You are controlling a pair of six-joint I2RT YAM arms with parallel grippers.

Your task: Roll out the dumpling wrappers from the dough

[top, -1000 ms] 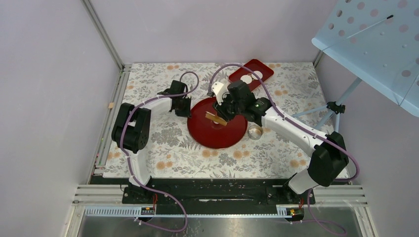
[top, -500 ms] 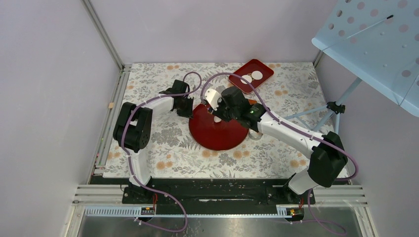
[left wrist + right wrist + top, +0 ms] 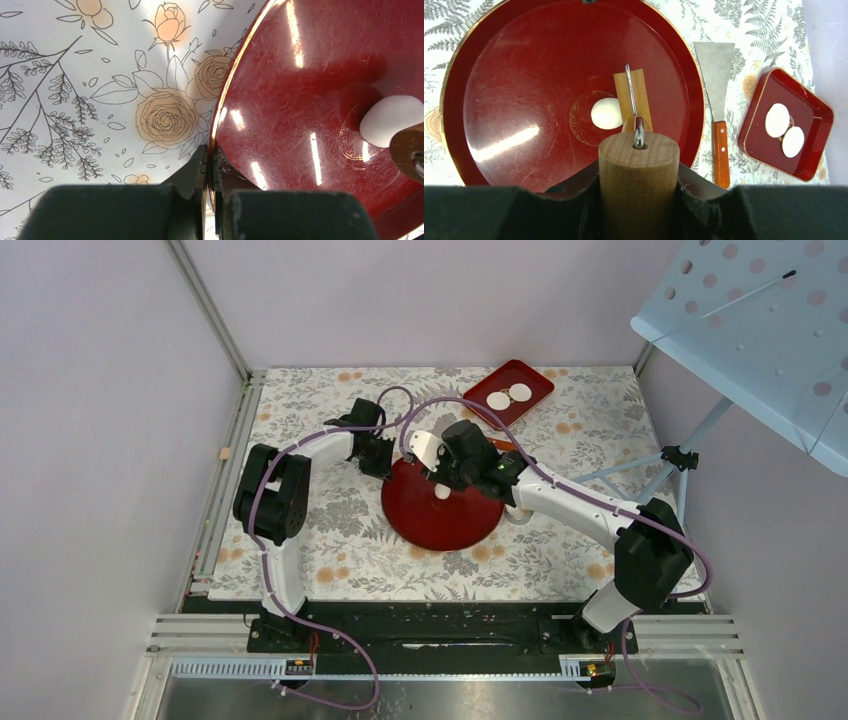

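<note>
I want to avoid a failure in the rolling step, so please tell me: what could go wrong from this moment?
1. The small wooden roller in the right hand sits beside the white dough ball, not on it; a stroke may push the ball across the glossy round red plate instead of flattening it.
2. The left hand pinches only the plate's thin rim; under pressure the plate may slip or tip.

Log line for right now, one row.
left jaws shut on plate rim | right jaws gripping roller handle | dough ball at plate centre | two wrappers in tray
</note>
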